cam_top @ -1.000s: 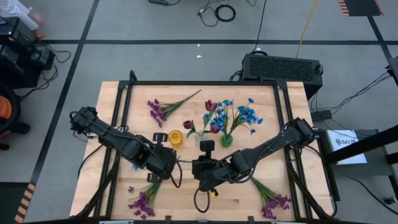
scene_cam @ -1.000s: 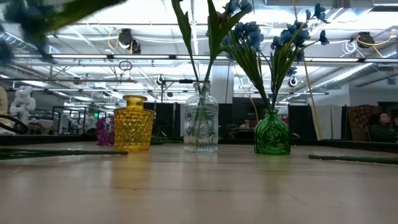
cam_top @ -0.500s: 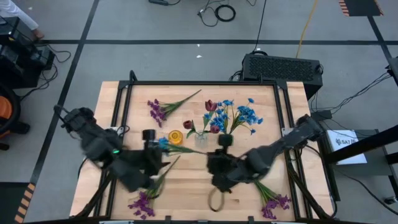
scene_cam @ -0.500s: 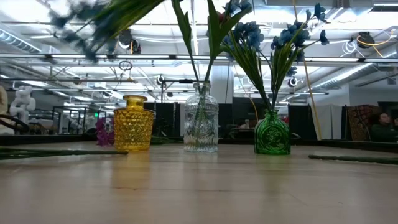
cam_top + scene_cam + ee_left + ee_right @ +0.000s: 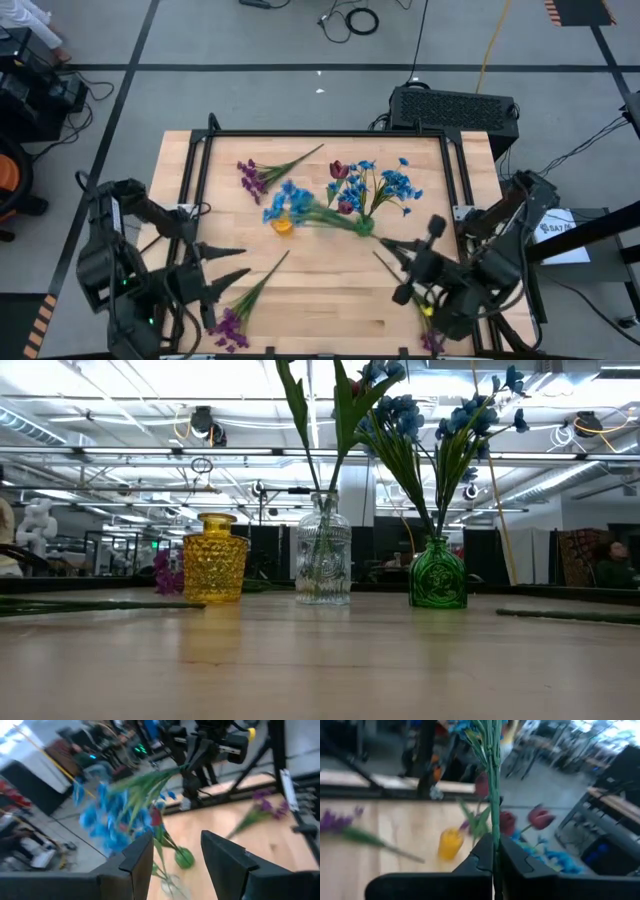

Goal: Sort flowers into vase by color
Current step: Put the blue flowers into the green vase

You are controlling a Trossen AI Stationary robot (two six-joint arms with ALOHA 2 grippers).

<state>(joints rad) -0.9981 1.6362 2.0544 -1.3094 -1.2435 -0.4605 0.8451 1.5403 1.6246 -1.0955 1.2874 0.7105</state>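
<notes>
Both arms have drawn back from the middle of the counter toward its near corners since half a second ago, and the blue sprig [image 5: 290, 200] that showed by the left tool then now sits with the right one. Its stem [image 5: 493, 795] runs straight up between the right tool's fingers, which are clamped on it, blossoms at the far end. From above, the sprig lies slanted over the vases, with its blue head above the yellow vase [image 5: 283, 226] and its stem reaching toward the green vase [image 5: 365, 226].

The right tool [image 5: 388, 252] is near the green vase, on the counter's right half. The left tool [image 5: 235, 265] is well apart from the sprig, at the near left, with its fingers [image 5: 135, 862] partly open and nothing between them.

The green vase carries blue flowers [image 5: 390, 185]. The clear vase [image 5: 323, 550] stands between the yellow and green ones and carries dark red blossoms [image 5: 338, 170]. Three purple sprigs lie flat on the wooden counter [image 5: 330, 300]: one at the far left [image 5: 255, 175], one at the near left [image 5: 232, 322] and one at the near right [image 5: 437, 338].
</notes>
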